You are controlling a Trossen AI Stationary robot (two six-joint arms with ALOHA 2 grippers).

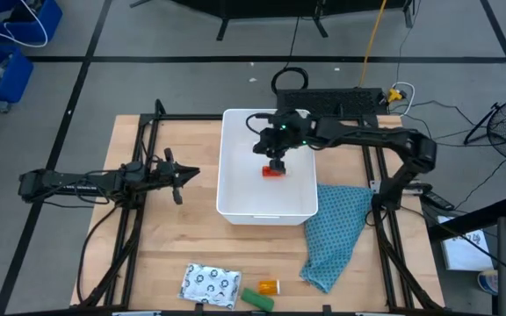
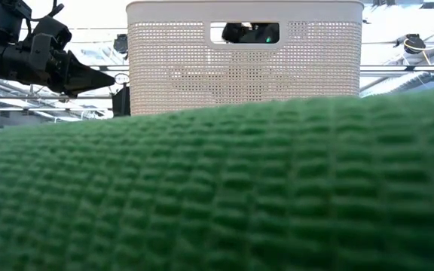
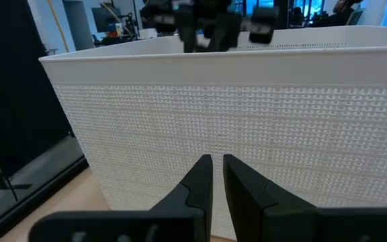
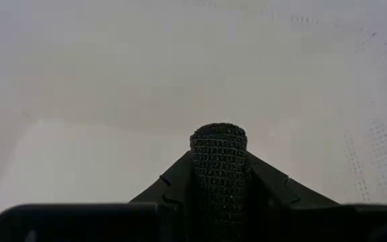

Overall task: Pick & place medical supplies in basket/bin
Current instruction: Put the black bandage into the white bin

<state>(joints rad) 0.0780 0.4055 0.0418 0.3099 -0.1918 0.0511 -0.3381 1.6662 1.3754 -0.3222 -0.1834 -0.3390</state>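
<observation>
The white bin (image 1: 235, 189) stands mid-table; its perforated wall fills the left wrist view (image 3: 247, 114) and shows in the low view (image 2: 239, 68). My right gripper (image 1: 277, 162) reaches down into it, shut on a black knit roll (image 4: 218, 168). A red block (image 1: 274, 172) lies on the bin floor just beside it. My left gripper (image 1: 183, 173) waits shut to the left of the bin, touching nothing (image 3: 217, 171). Near the table's front edge lie the silvery packet (image 1: 209, 285), the green block (image 1: 257, 298), which fills the low view's foreground (image 2: 217, 196), and the orange vial (image 1: 268, 286). My right gripper pinches the black knit roll between its two fingers, coming from above and pointing down into the bin. The roll lies along the fingers, and its rounded end (image 4: 218, 138) sticks out past the fingertips toward the bin floor. Whether it touches the floor, I cannot tell.
A teal patterned cloth (image 1: 336, 233) lies against the bin's right near corner and stretches toward the front edge. Dark frame rails run along both sides of the table. Bare wood lies between the bin and the front items.
</observation>
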